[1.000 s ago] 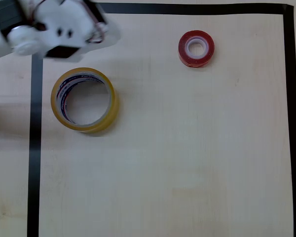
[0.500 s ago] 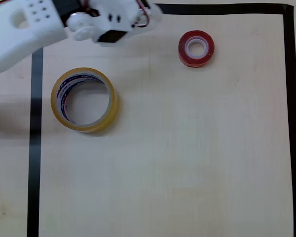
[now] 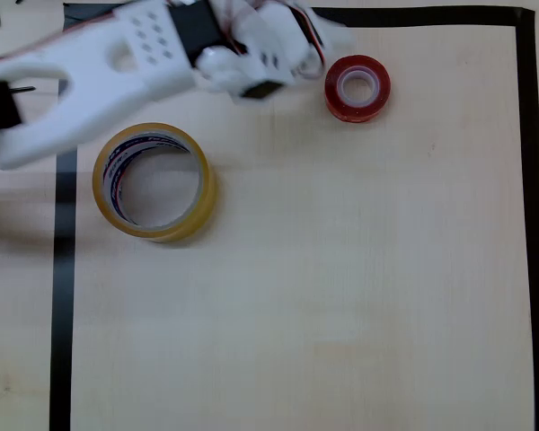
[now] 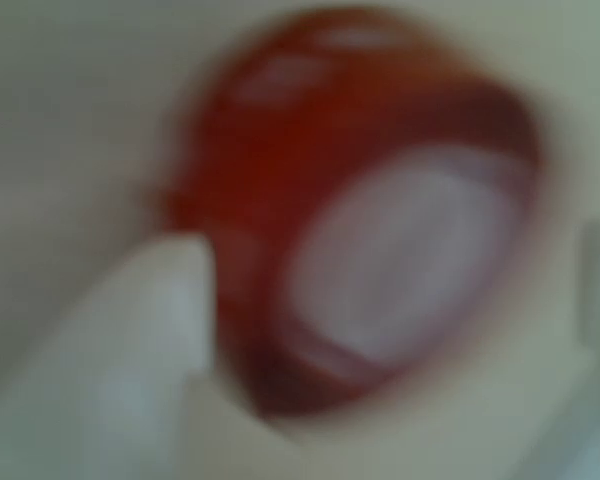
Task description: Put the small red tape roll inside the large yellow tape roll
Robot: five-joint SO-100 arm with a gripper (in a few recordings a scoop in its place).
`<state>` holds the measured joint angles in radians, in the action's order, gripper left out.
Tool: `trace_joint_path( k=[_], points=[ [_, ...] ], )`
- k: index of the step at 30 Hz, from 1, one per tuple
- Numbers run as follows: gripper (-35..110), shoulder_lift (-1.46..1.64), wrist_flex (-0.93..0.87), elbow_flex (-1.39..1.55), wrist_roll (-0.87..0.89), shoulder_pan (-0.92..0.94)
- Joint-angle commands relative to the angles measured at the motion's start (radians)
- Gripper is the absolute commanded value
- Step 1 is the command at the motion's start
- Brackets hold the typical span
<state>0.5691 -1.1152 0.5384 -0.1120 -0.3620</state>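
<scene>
Gripper [image 3: 307, 47] hangs just left of the small red tape roll [image 3: 357, 87]; its jaws are parted; whether they are moving is unclear.

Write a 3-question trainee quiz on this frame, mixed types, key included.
1. True or false: the red roll sits inside the yellow roll.
2. In the overhead view, the claw is nearest: A) the yellow roll B) the red roll C) the black border at right.
3. Fill in: in the wrist view a white finger shows in front of the ___ roll.

Key: 1 false; 2 B; 3 red.
</scene>
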Motion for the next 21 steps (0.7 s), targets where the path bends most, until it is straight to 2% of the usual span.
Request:
trace_joint_path(
  k=[1,6,21],
  points=[
    [17,-0.227,-0.187,-0.746,-0.011,0.018],
    [12,-0.259,-0.192,-0.755,-0.008,0.02],
    [18,-0.281,-0.314,-0.707,-0.006,0.054]
  ],
)
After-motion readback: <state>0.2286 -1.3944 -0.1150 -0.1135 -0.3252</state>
